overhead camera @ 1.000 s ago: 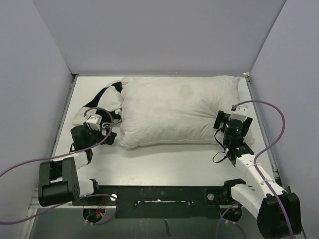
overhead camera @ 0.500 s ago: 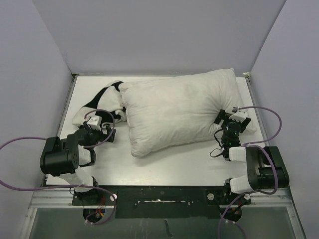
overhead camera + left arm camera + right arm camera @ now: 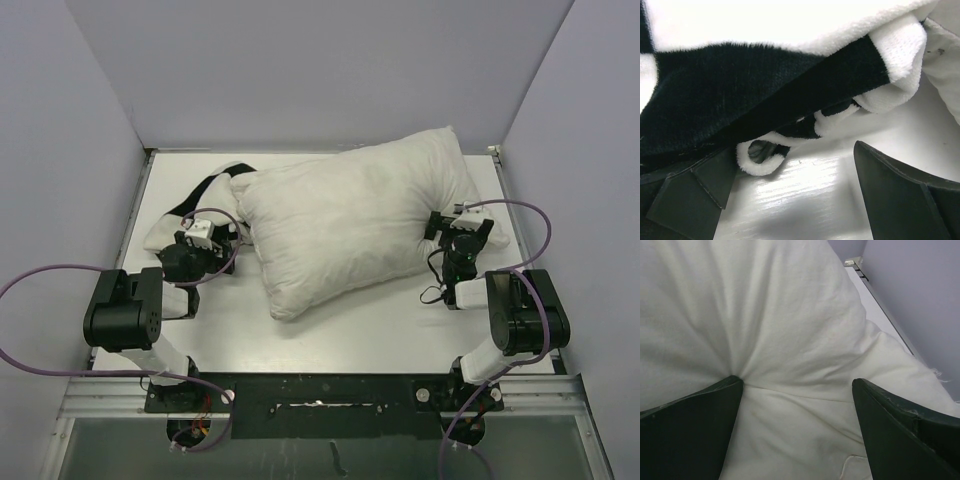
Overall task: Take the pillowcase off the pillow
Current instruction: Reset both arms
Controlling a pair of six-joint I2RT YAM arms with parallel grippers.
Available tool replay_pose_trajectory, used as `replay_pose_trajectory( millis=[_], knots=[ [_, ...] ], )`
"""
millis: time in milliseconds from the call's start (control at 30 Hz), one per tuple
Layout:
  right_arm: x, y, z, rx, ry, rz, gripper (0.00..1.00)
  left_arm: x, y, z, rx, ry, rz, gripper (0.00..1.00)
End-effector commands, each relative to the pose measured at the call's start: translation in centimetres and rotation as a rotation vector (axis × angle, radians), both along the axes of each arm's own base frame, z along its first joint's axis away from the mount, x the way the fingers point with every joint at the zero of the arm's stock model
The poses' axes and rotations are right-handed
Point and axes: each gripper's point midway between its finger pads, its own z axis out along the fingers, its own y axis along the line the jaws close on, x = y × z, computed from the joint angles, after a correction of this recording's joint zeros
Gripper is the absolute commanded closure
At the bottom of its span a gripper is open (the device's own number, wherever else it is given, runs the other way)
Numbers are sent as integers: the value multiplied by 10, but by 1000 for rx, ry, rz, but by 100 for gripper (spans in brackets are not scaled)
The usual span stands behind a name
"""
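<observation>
The plain white pillow (image 3: 350,215) lies askew across the middle of the table, its right end lifted toward the back wall. Bunched at its left end is the black-and-white checkered pillowcase (image 3: 205,190), off most of the pillow. My left gripper (image 3: 215,235) sits low at the pillowcase's near edge, open; in the left wrist view the pillowcase (image 3: 765,75) hangs just ahead of the left gripper (image 3: 795,165), with bare table between the fingers (image 3: 685,200). My right gripper (image 3: 458,222) is open against the pillow's right end; pillow (image 3: 790,330) fills the view between its fingers (image 3: 690,430), the left tip denting it.
Grey walls close in the white table (image 3: 350,330) on the left, back and right. A metal rail (image 3: 860,265) runs along the right edge near the pillow's end. Purple cables (image 3: 40,280) loop from both folded arms at the near corners.
The pillow has swung, its right end rising toward the back wall and its near left corner sliding forward. Both arms moved a little toward the back wall; both grippers stayed open.
</observation>
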Motion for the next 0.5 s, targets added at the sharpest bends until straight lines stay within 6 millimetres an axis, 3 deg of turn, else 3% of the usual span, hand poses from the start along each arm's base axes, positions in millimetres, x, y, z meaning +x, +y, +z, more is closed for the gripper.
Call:
replay_pose_trajectory(
  millis=[0, 467],
  knots=[
    [-23, 15, -59, -79, 231, 65, 2, 6, 5, 17, 15, -60, 19, 2],
    [-25, 20, -55, -127, 205, 47, 2, 7, 5, 16, 16, -54, 19, 2]
  ],
)
